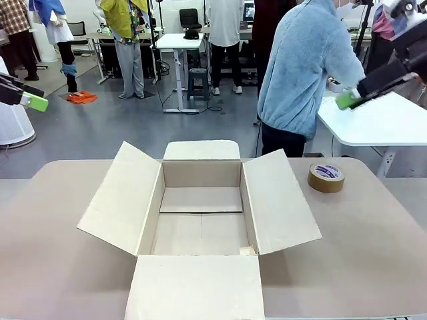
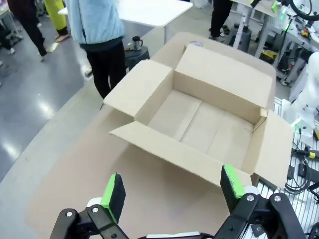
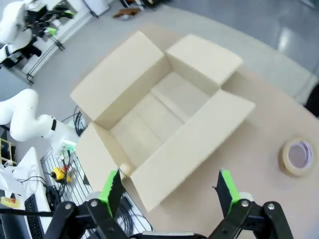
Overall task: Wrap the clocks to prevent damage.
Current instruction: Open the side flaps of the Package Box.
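Note:
The clocks are out of view. An open cardboard box (image 1: 200,230) stands mid-table with its four flaps spread and its floor bare; it also lies below both wrist cameras (image 2: 199,119) (image 3: 154,114). My left gripper (image 1: 30,100) hangs high at the left edge, above the table. In its own view the left gripper (image 2: 172,186) is open and holds nothing. Raised at the far right, my right gripper (image 1: 350,99) is likewise open and bare in the right wrist view (image 3: 167,186).
A brown tape roll (image 1: 326,178) (image 3: 297,157) lies on the table right of the box. A person in a light blue fleece (image 1: 300,67) (image 2: 94,20) stands at the far side, turned toward a white side table (image 1: 380,123).

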Robot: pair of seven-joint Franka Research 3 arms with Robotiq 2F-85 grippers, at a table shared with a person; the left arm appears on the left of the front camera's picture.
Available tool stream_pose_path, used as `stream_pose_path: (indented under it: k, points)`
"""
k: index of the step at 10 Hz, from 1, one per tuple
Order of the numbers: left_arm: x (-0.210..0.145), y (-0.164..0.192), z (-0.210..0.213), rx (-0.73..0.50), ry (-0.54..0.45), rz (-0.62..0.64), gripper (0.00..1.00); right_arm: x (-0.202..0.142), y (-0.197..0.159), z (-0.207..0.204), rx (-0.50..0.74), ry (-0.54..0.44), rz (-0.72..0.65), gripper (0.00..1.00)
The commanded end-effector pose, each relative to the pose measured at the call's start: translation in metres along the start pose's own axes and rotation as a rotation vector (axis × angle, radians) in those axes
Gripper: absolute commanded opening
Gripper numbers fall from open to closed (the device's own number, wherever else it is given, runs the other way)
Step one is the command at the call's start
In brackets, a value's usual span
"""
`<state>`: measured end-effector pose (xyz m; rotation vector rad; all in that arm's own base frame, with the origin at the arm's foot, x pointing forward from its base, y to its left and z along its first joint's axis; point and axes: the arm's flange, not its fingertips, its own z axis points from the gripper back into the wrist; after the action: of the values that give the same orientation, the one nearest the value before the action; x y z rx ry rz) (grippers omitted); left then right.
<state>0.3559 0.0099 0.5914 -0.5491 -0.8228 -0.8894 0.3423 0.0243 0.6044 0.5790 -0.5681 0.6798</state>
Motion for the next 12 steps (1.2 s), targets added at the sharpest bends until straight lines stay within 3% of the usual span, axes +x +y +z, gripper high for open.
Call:
stream_pose_path:
  k: [1, 3, 5, 6, 7, 9, 12]
  points:
    - [0.008, -0.007, -0.004, -0.004, -0.005, -0.013, 1.00, 0.011, 0.011, -0.005, 0.015, -0.039, 0.030, 1.00]
    - [-0.001, 0.000, 0.001, 0.003, 0.002, 0.006, 1.00, -0.002, -0.001, 0.002, -0.008, 0.003, -0.005, 1.00]
    - [0.005, 0.004, 0.014, 0.049, 0.187, 0.101, 1.00, -0.007, -0.031, 0.011, 0.221, -0.053, 0.009, 1.00]
    - [0.006, 0.001, 0.019, 0.082, 0.265, 0.071, 1.00, -0.012, -0.045, 0.012, 0.291, -0.090, 0.010, 1.00]
    - [0.006, -0.004, 0.025, 0.035, 0.282, 0.011, 1.00, -0.015, -0.055, 0.011, 0.339, -0.116, 0.030, 1.00]
    - [0.002, -0.005, 0.035, -0.108, 0.208, -0.126, 1.00, -0.020, -0.067, 0.008, 0.424, -0.146, 0.093, 1.00]
    - [-0.007, 0.009, 0.031, -0.257, 0.070, -0.205, 1.00, -0.027, -0.078, 0.008, 0.534, -0.207, 0.148, 1.00]
